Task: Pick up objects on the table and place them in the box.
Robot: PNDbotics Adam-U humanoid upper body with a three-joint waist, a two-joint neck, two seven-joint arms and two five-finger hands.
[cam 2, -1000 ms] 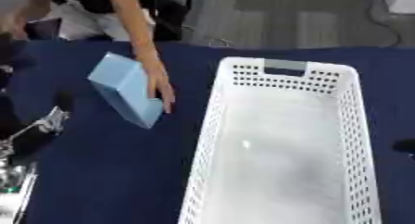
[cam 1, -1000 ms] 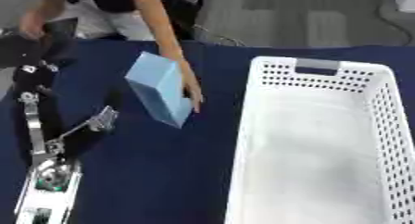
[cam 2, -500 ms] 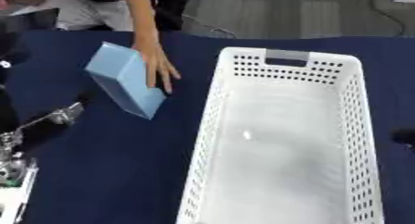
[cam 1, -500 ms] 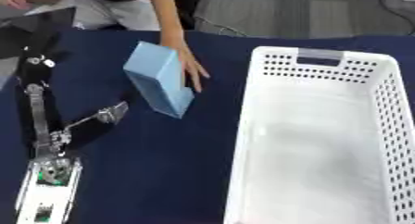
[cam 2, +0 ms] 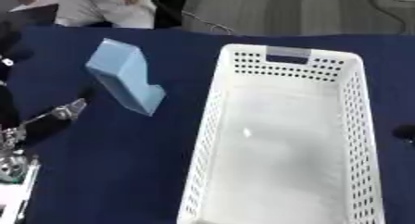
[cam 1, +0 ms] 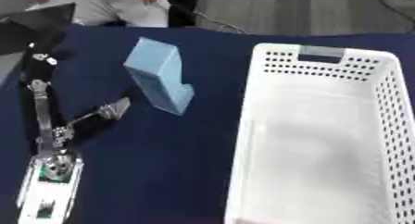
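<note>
The table (cam 1: 162, 172), covered with a dark blue cloth, fills most of both views. On its right part a white perforated box (cam 2: 212, 140) is placed, a long basket with a handle slot in its far short wall; its long axis runs from 12 o'clock to 6 o'clock, and nothing is seen inside it.

To the left of the box, apart from it, a light blue block (cam 1: 158, 75) is found on the cloth. It stands on its lower end and is tilted, with its long axis running from about 11 o'clock at the top to about 5 o'clock at the bottom. Its lower right corner points toward the near wall of the box, and its upper end points toward the far left of the table. It is touched by nothing.

The left arm (cam 1: 48, 140) is seen along the left edge, black and silver, reaching up from 7 o'clock. A small silver part (cam 1: 113, 108) of it lies near the block, at about 8 o'clock from it, without touching. The left hand is open. The right hand is not seen clearly; only a dark shape (cam 2: 404, 132) shows at the right edge, at 3 o'clock.
</note>
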